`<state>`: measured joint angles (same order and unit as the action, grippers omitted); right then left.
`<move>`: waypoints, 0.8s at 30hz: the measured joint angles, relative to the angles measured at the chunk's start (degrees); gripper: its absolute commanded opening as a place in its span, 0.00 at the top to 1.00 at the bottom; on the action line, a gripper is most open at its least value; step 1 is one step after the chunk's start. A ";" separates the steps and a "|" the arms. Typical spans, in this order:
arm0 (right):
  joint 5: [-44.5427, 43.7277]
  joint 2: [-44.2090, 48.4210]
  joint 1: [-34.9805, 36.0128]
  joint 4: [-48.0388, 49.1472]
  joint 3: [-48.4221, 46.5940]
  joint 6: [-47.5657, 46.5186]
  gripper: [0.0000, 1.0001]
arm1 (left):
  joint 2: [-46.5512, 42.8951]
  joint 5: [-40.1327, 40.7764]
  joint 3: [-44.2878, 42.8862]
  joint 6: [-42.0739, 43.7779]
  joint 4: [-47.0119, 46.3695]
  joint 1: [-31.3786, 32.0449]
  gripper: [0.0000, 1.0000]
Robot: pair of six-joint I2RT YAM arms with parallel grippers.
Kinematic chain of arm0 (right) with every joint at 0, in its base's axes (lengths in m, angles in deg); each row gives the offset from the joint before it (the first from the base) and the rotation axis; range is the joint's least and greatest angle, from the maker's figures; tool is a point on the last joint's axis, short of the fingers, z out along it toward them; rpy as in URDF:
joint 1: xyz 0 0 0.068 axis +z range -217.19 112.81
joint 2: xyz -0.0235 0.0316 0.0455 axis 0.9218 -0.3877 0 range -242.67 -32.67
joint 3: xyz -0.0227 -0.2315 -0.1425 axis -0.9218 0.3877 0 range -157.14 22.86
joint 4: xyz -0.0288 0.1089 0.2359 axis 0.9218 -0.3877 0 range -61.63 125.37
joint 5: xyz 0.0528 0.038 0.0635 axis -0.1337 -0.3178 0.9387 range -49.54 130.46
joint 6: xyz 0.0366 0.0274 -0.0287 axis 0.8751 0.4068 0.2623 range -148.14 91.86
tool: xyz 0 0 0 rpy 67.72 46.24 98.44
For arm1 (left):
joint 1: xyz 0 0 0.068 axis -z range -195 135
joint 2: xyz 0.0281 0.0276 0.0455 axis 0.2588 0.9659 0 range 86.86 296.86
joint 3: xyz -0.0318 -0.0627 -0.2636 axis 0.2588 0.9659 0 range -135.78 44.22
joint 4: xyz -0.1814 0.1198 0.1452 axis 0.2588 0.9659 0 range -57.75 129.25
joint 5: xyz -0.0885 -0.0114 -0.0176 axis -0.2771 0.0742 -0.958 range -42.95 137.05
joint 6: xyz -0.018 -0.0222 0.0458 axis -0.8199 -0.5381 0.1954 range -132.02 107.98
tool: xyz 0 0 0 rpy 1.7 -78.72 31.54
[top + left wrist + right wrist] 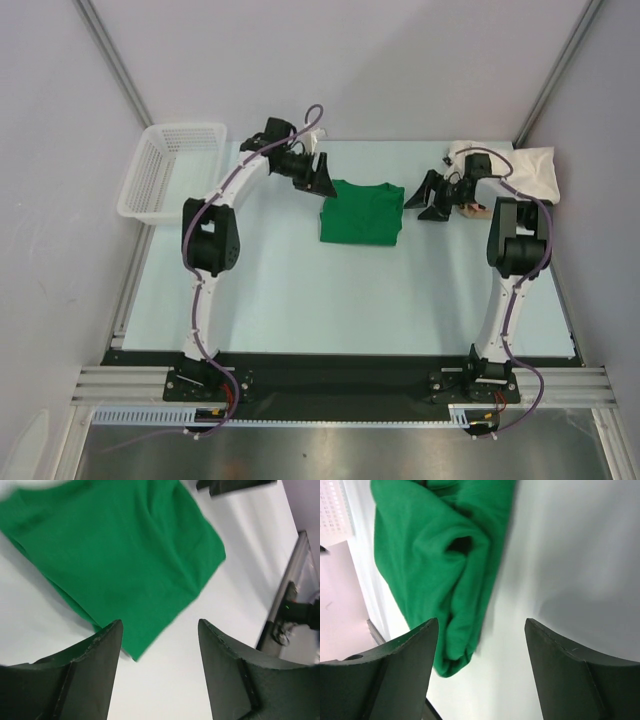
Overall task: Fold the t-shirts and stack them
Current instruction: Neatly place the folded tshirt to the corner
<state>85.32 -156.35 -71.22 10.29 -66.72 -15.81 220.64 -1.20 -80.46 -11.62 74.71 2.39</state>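
Observation:
The bright green t-shirt (362, 212) lies folded into a rough square on the pale table, at the far middle. It also shows in the left wrist view (115, 555) and in the right wrist view (445, 565), where its edge is bunched in folds. My left gripper (318, 180) is open and empty, just off the shirt's far left corner. My right gripper (428, 198) is open and empty, just to the right of the shirt. A folded cream t-shirt (530, 168) lies at the far right, with a bit of salmon-pink cloth (474, 209) beneath it.
A white plastic mesh basket (170, 168) stands at the table's far left edge. Grey walls close in the back and sides. The table (340, 300) has a metal rail along its near edge.

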 measured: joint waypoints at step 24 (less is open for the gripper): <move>10.19 -7.04 3.89 5.75 -1.31 7.39 0.26 | 8.76 -5.64 3.45 -5.01 1.95 1.70 0.33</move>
<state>95.51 -163.39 -67.33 16.03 -68.03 -8.42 229.40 -6.84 -77.01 -16.62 76.65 4.09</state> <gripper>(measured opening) 0.748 0.672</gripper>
